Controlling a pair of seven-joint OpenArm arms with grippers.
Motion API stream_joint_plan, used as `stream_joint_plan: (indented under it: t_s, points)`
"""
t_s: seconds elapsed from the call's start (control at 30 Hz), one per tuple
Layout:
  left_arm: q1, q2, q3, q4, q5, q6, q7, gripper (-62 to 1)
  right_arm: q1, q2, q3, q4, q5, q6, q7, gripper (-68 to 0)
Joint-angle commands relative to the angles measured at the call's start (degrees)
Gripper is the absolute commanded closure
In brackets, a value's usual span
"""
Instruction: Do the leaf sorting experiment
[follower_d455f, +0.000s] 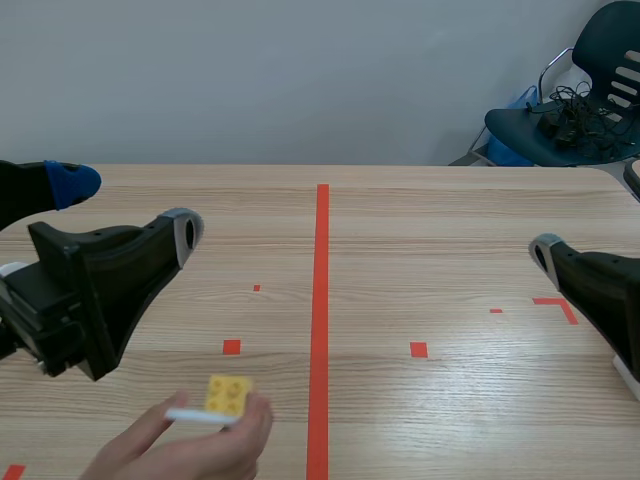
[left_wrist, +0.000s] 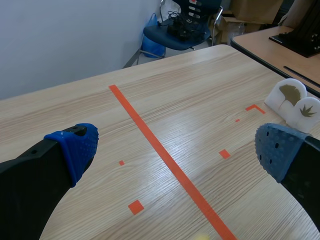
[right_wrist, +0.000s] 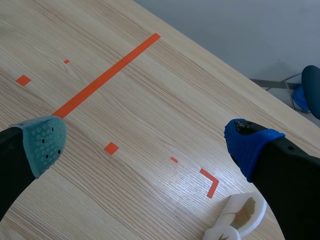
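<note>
A wooden table (follower_d455f: 420, 230) is seen from between two black robot arms. At the near edge, left of the red line (follower_d455f: 322, 300) that runs down the middle, a person's hand (follower_d455f: 185, 450) holds a small yellow studded block (follower_d455f: 228, 396) just above the wood. It seems to have a thin white base. The left gripper (follower_d455f: 130, 206) hangs nearby, above and to the left of the hand, with its fingers spread wide and nothing between them. The right gripper (right_wrist: 147, 145) is also spread and empty, over the right half of the table.

The block is probably being set out for sorting. To do this step well, both arms should wait until the hand is clear. The left arm, being nearer, could then come straight down and close on the block's side edges. The block looks small and may slide.

Only the scene view clearly shows the hand and the yellow block. Only the wrist views clearly show the white leaf tiles (left_wrist: 287, 95) standing together at the table's right edge. The left wrist view shows a fan-shaped leaf and a pointed one printed on them. A chair (follower_d455f: 585, 90) stands beyond the table.
</note>
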Motion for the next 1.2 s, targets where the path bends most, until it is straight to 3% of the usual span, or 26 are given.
stream_joint_plan:
  t_s: [0.0,0.83,0.97,1.17]
  points:
    - [-0.50,0.07,-0.26,-0.11,0.44,-0.13,-0.74,-62.3,0.35,-0.04,0.24,0.26,0.48,-0.22,0.42,-67.9]
    - [-0.50,-1.81,-0.26,-0.13,0.39,-0.15,-0.76,-62.3,3.76,0.02,-0.26,0.20,-1.49,-0.17,-0.70,-67.9]
    - [-0.50,-1.81,-0.26,-0.13,0.42,-0.13,-0.13,-62.3,7.34,0.20,-2.78,-0.68,-1.49,-0.17,-4.22,-67.9]
    - [-0.48,-1.79,-0.26,-0.13,0.37,-0.13,0.09,-62.3,11.69,0.15,-10.88,-5.99,-1.81,-0.20,-4.52,-67.9]
